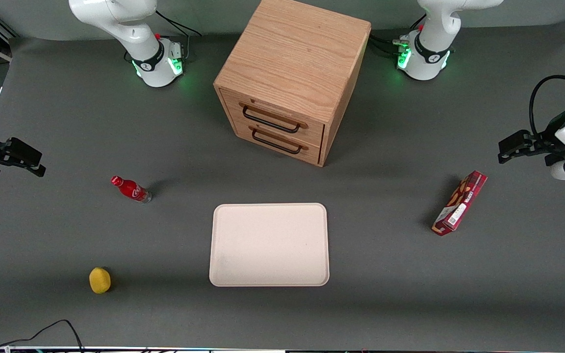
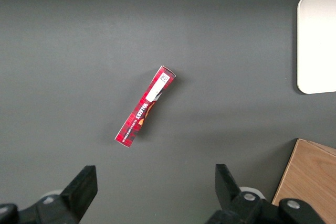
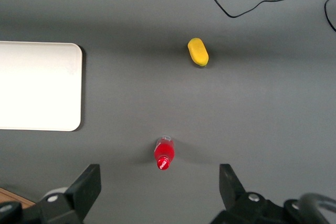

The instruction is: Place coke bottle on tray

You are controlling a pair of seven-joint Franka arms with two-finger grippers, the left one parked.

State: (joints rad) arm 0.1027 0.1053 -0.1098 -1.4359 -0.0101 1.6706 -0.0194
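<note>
Right gripper (image 3: 160, 195) is raised at the working arm's end of the table, fingers spread wide, nothing between them. The small red plastic coke bottle with red cap, white script and clear base (image 1: 132, 189) stands upright on the grey mat almost directly under the gripper, a little ahead of the fingertips, cap facing up at the wrist camera (image 3: 164, 154). Likely light and rigid with a smooth, slippery, rounded wall, and top-heavy enough to tip if nudged, so best taken across the body just under the cap, jaws square to it. The large flat cream-white rectangular tray with rounded corners and low rim (image 1: 269, 244) lies bare, well apart from the gripper toward the table middle. A yellow lemon-shaped object (image 1: 99, 280) sits past the bottle, farther out from the gripper.
</note>
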